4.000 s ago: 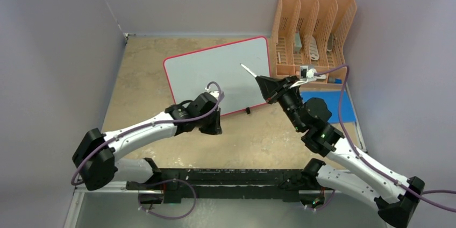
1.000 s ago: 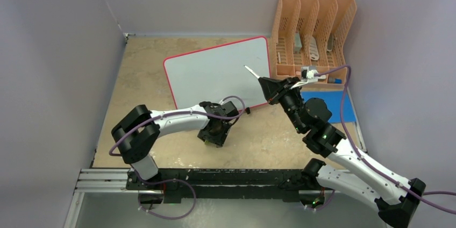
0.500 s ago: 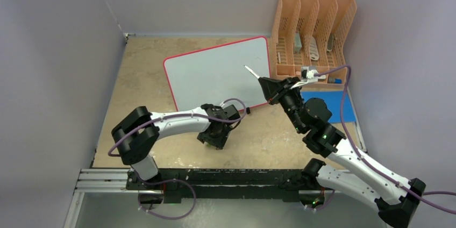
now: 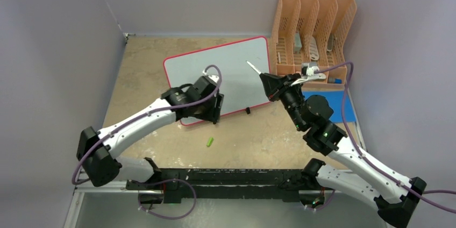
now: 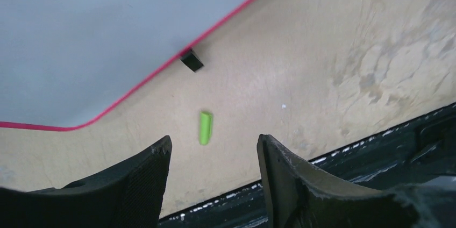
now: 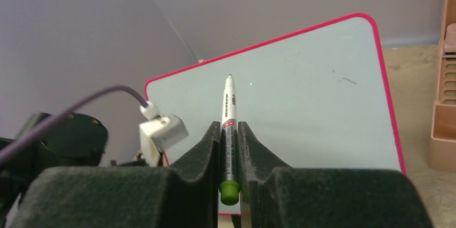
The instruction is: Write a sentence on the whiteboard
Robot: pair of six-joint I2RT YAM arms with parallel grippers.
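So from the overhead camera, the whiteboard stands propped up toward the back of the table, turned at a bit of an angle, its right edge just beside the orange file rack. The left gripper hangs over the board's near edge, and a little green cap sits loose on the tabletop, apart from the board on the near side. The right gripper is up over the board's right side with a marker poking out toward the back, and a flat blue rectangle sits beside that arm. On the left wrist cam the fingers are spread apart with nothing in them; between them you look down on the cap, and the red rim and one black clip foot run across the top. On the right wrist cam the fingers are clamped tight on the marker's barrel, bare tip aimed at the board, green butt end nearest the lens. One faint short stroke shows near the board's right edge.
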